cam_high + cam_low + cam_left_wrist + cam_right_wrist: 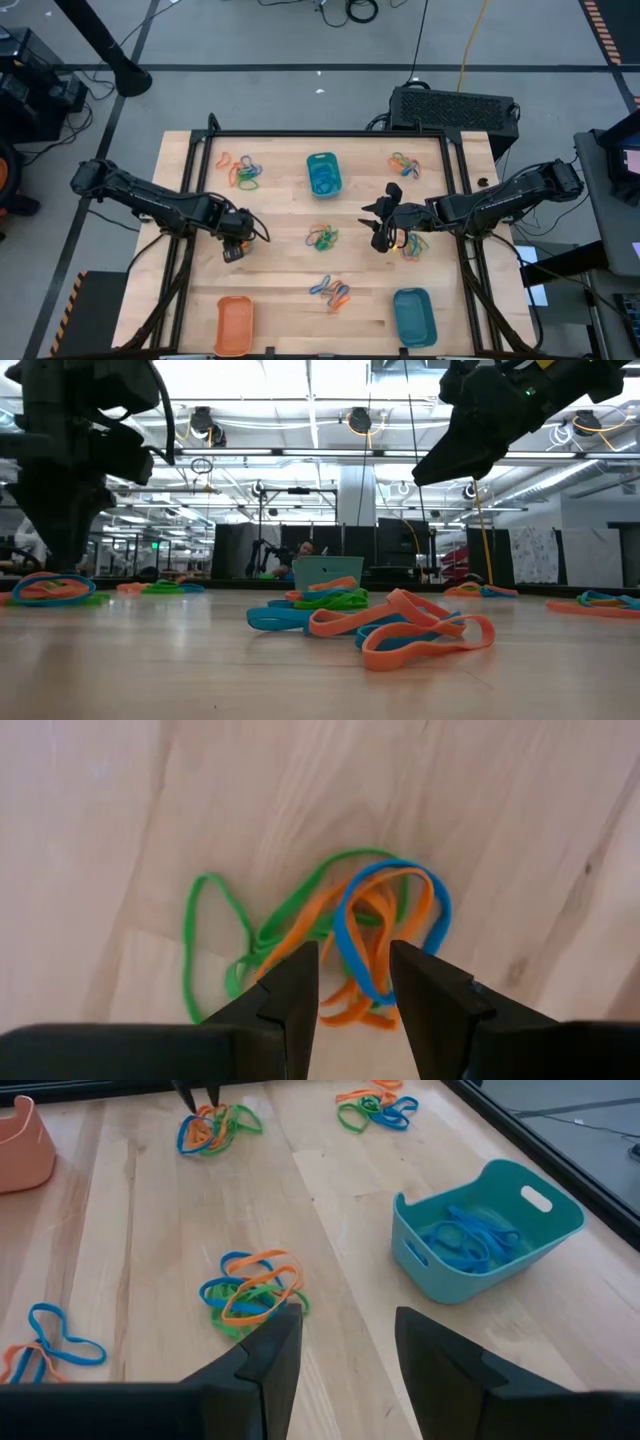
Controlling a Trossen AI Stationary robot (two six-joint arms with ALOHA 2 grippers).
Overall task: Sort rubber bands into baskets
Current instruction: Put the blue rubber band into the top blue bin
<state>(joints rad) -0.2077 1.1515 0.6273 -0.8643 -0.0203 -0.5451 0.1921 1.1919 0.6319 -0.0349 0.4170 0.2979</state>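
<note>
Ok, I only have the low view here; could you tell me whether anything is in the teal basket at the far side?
Observer: Yes, the far teal basket has blue bands in it.
Operator: Thank you. Is the left gripper holding a band?
Observer: No. The left gripper is open, right over a pile of green, orange and blue bands.
Operator: And the right one, please?
Observer: The right gripper is open too, with nothing between its fingers.

Bare table (between band clusters)
</note>
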